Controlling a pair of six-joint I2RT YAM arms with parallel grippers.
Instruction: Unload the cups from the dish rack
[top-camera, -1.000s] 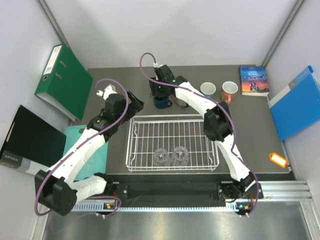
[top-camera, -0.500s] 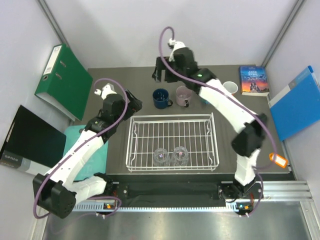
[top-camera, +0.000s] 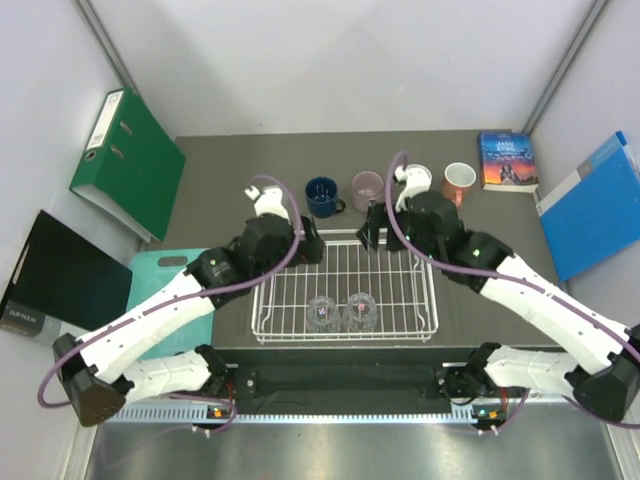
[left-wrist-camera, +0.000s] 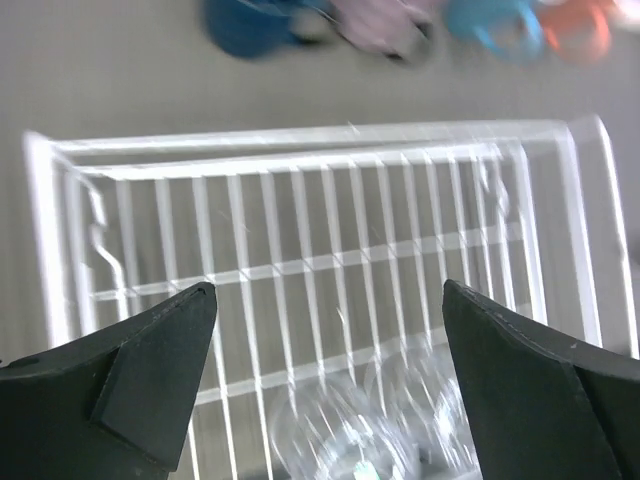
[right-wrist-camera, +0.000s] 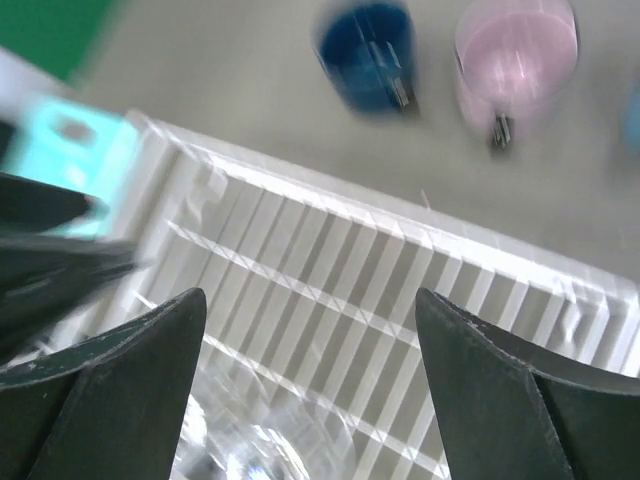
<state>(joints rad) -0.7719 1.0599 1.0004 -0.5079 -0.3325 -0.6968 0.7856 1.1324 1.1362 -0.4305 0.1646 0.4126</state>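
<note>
Dark table from above: the rack sits at the near edge, with two tumblers inside along its near side. A navy mug, pink mug and orange mug stand by the far edge. The left gripper and right gripper hover over the rack's far rim.

Left wrist: fingers spread wide, empty, with the rack and tumblers below and a blue mug blurred beyond.

Right wrist: fingers likewise apart above the rack.

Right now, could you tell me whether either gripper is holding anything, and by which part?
Nothing is held: the left gripper and right gripper are both open above the dish rack.
</note>
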